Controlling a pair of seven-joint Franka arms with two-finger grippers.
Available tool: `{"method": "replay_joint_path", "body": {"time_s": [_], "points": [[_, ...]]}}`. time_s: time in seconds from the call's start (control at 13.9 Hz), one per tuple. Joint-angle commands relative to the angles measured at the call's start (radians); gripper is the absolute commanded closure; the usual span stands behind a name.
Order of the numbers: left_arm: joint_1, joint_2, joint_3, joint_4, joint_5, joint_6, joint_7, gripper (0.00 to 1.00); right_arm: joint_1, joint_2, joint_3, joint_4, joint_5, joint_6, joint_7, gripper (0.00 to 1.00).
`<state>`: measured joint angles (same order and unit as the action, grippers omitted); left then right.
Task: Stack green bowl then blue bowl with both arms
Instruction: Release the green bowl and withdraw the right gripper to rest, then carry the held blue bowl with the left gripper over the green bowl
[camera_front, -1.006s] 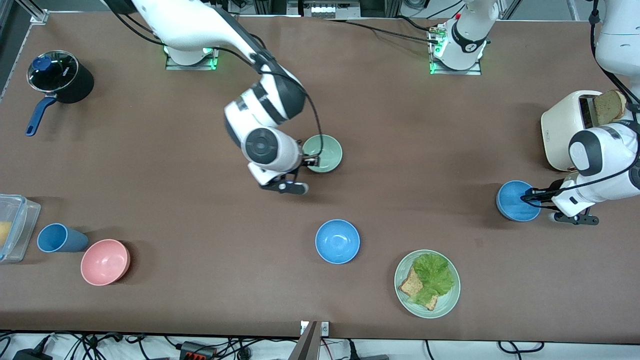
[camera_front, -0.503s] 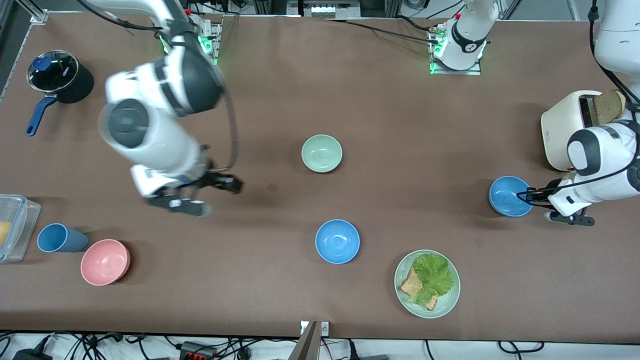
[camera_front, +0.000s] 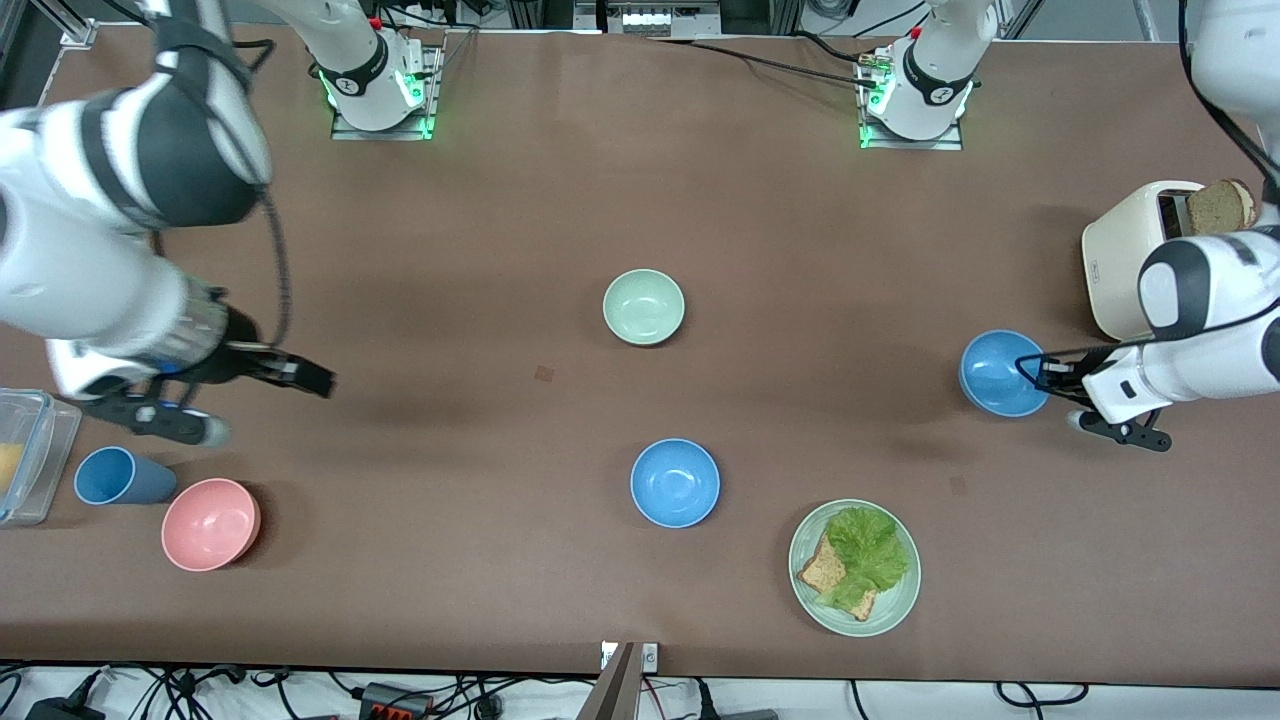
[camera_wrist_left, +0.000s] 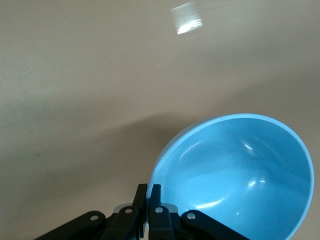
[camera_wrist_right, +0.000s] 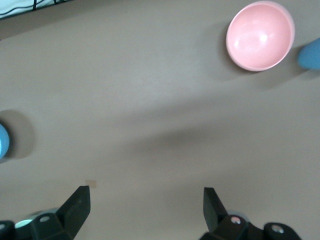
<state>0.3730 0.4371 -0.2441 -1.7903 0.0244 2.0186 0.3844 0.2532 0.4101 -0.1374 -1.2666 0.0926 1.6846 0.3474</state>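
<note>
At the right edge of the front view, the left tool (camera_front: 1040, 375) pinches the rim of a blue bowl (camera_front: 1000, 373), its fingers clamped shut on the edge nearest the toaster (camera_front: 1125, 255); the left wrist view shows the same grip close up, the bowl (camera_wrist_left: 235, 180) tilted and its rim caught between the dark fingertips (camera_wrist_left: 148, 196). A slice of bread (camera_front: 1218, 208) stands in the toaster's slot.

At the left edge of the front view, the right tool (camera_front: 300, 378) hangs over bare tabletop (camera_front: 480, 250) with its fingers spread wide and nothing between them — the right wrist view shows the two fingers (camera_wrist_right: 75, 205) far apart above the brown surface, with the pink bowl (camera_wrist_right: 260, 36) in its upper right corner.

The green bowl (camera_front: 644, 307) sits upright and alone near the middle of the front view, touched by neither arm. A second blue bowl (camera_front: 675, 483) rests lower in the frame, nearer the front camera, and beside it — lower right — a pale green plate (camera_front: 808, 590) carries lettuce (camera_front: 868, 548) and toast (camera_front: 824, 572).

In the lower left of the front view stand the pink bowl (camera_front: 211, 524), a blue cup (camera_front: 120, 477) and a clear container (camera_front: 35, 450); a dark pot (camera_front: 120, 152) sits in the upper left.
</note>
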Motion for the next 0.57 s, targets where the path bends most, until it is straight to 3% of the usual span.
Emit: {"method": "replay_joint_path", "body": {"time_s": [0.0,0.22,0.5], "points": [[0.006,-0.075,-0.065,0.008,-0.038,-0.078,0.002,0.99,-0.087,-0.069,0.007,-0.017,-0.01,-0.031,-0.163,0.0],[0.009,-0.084,-0.148,0.005,-0.087,-0.139,-0.103,0.99,-0.199,-0.109,0.012,-0.025,-0.008,-0.043,-0.376,0.0],[0.001,-0.08,-0.28,0.005,-0.133,-0.149,-0.341,0.99,-0.248,-0.152,0.033,-0.06,-0.01,-0.054,-0.4,0.0]]}}
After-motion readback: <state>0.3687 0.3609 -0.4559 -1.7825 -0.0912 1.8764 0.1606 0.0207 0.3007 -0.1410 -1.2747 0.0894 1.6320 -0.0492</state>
